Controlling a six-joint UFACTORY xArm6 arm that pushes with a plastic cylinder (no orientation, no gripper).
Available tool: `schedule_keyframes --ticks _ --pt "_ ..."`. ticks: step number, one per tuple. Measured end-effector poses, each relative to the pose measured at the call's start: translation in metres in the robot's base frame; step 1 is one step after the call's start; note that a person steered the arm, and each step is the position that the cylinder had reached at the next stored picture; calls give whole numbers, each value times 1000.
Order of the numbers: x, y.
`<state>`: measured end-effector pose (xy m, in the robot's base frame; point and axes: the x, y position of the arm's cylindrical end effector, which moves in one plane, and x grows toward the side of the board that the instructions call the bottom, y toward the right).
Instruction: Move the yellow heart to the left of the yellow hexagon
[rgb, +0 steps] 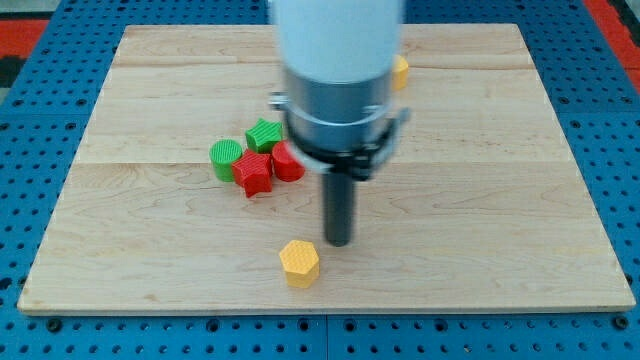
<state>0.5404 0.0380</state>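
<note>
Item: end effector, a plain dark rod with no jaws, so nothing opens, closes or is held; my tip (339, 243) rests on the bench (500, 250) touching no block.

Item: yellow hexagon (299, 262). Lies just beside my tip, toward the view's left and slightly toward the view's bottom. Not in contact.

Item: yellow heart (400, 72). Only a sliver shows, well apart from my tip toward the view's top and a little to the view's right, mostly hidden behind the arm's body; its shape cannot be confirmed from what shows.

Governing relation: the heart sits far up-view of my tip, on the hexagon's right, so it must cross to the other side. In my judgement my tip needs to get round behind the heart.

Item: cluster toward the view's upper left of my tip: green round block (226, 158), green star (264, 133), red star (253, 173), red block (288, 161) partly hidden. A likely obstruction on the heart's path.
</note>
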Motion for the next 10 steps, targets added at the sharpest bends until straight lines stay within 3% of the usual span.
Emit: schedule_keyframes --ticks 1,2,4,5,6,7,8,9,10 --pt "-27 66" --pt "-113 120" --pt "-295 135" --pt "-282 86" --pt "-208 93" --pt "-230 105" --pt "-284 80" --pt "-271 10" --pt "-246 54"
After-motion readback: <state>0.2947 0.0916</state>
